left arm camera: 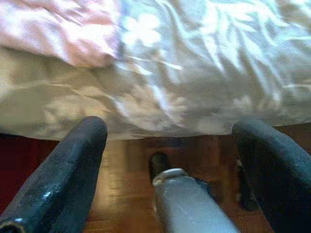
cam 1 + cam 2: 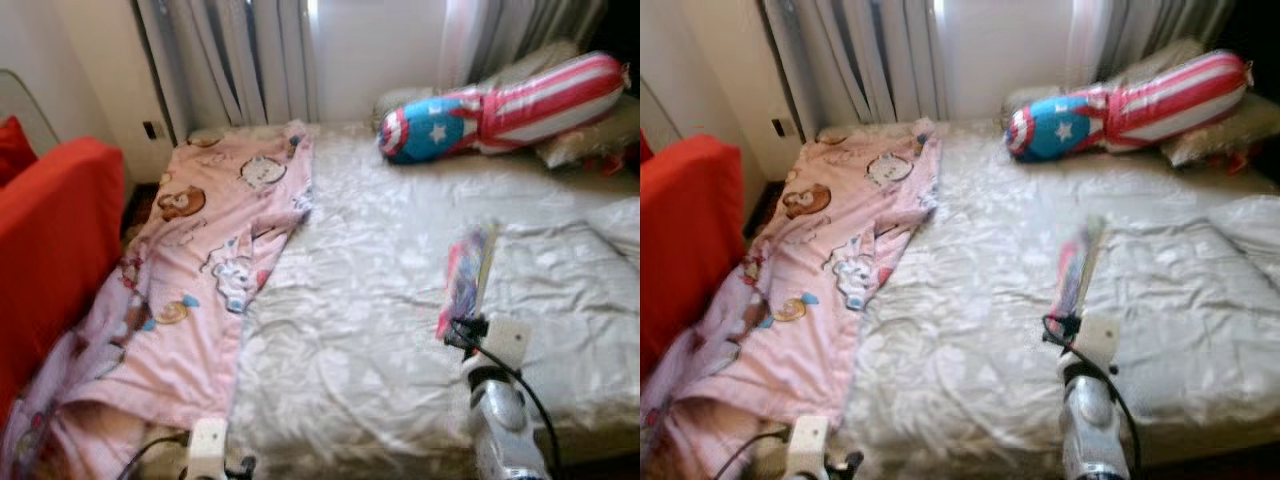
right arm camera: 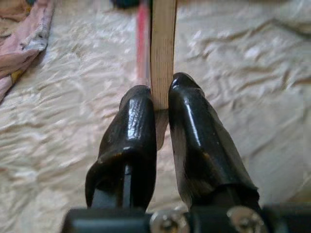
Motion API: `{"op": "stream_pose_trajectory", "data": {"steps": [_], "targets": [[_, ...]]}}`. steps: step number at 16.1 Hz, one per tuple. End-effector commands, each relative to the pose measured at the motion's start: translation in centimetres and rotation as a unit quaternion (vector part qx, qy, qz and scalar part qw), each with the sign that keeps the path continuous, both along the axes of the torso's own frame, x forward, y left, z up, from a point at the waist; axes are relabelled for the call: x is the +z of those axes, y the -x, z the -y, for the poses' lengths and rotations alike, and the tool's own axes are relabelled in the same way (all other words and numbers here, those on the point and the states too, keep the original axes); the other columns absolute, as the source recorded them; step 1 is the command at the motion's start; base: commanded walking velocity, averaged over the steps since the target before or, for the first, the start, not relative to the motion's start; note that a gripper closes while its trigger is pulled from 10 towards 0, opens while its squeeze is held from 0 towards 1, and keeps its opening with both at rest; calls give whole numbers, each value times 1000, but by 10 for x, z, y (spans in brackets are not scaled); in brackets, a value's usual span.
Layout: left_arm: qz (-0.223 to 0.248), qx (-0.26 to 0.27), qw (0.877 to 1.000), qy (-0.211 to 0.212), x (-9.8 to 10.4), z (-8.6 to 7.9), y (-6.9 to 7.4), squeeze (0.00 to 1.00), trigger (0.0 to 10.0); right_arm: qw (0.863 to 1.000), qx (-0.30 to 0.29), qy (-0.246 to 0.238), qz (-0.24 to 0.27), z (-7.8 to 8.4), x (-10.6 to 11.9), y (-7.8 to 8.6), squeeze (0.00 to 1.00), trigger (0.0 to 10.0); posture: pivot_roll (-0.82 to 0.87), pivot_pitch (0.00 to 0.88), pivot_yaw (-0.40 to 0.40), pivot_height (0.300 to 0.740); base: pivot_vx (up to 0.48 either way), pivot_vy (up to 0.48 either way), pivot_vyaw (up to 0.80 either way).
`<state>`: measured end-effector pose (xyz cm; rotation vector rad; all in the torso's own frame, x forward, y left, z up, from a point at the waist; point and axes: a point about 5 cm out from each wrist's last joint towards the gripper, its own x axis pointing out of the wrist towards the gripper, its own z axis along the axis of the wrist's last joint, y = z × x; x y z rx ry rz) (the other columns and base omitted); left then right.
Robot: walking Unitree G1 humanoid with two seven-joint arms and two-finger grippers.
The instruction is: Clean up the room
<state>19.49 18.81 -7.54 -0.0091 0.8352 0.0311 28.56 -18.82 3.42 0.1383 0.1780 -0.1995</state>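
My right gripper is shut on a thin book with a pink-red cover and beige page edges. It holds the book upright on its edge, just above the right half of the bed. A pink cartoon-print blanket lies crumpled along the bed's left side and hangs over its foot. My left gripper is open and empty, low by the foot of the bed beneath the blanket's corner.
A Captain America bolster and beige pillows lie at the head of the bed by the curtains. A red armchair stands close on the left. Wooden floor shows below the mattress edge.
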Motion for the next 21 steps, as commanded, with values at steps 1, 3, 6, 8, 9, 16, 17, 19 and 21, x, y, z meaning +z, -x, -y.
{"op": "stream_pose_trajectory", "data": {"steps": [1, 3, 6, 8, 9, 16, 17, 19, 21], "targets": [[-6, 4, 1000, -10, -1, -9, 5, 0, 10000, 999, 16, 9, 29, -7, 11, -6, 0, 10000, -55, 0, 2, 740, 0, -285, 0], [-3, 1, 1000, -10, 0, -8, 3, 0, 10000, 999, 22, 15, 29, -8, 11, -7, 0, 10000, -56, 0, 1, 740, 0, -294, 772], [-1, 0, 1000, -8, 0, -6, 2, 0, 10000, 999, 23, 4, 30, -9, 11, -7, 0, 10000, -56, 0, 0, 740, 0, -295, 267], [0, 0, 1000, -8, 0, -6, 2, 0, 10000, 999, 23, 2, 30, -10, 11, -7, 0, 10000, -56, 0, 1, 740, 0, -296, 0], [0, -1, 1000, -8, 0, -6, 2, 0, 10000, 999, 25, 2, 30, -10, 11, -7, 0, 10000, -55, 0, 1, 740, 0, -300, 0], [3, 0, 1000, -8, 2, -6, -1, 0, 10000, 999, 27, 1, 28, -11, 10, -7, 0, 10000, -55, 0, 3, 740, 0, -309, 0], [4, 0, 1000, -8, 2, -5, -1, 0, 10000, 999, 26, 1, 28, -11, 10, -7, 0, 10000, -54, 0, 2, 740, 0, -307, 0], [4, 0, 1000, -7, 1, -5, -1, 0, 10000, 999, 26, 0, 27, -11, 10, -7, 0, 10000, -56, 0, 3, 740, 0, -311, 0], [4, -1, 1000, -6, 1, -5, 0, 0, 10000, 999, 27, 1, 24, -11, 9, -6, 0, 10000, -58, 0, 3, 740, 0, -309, 0]]}}
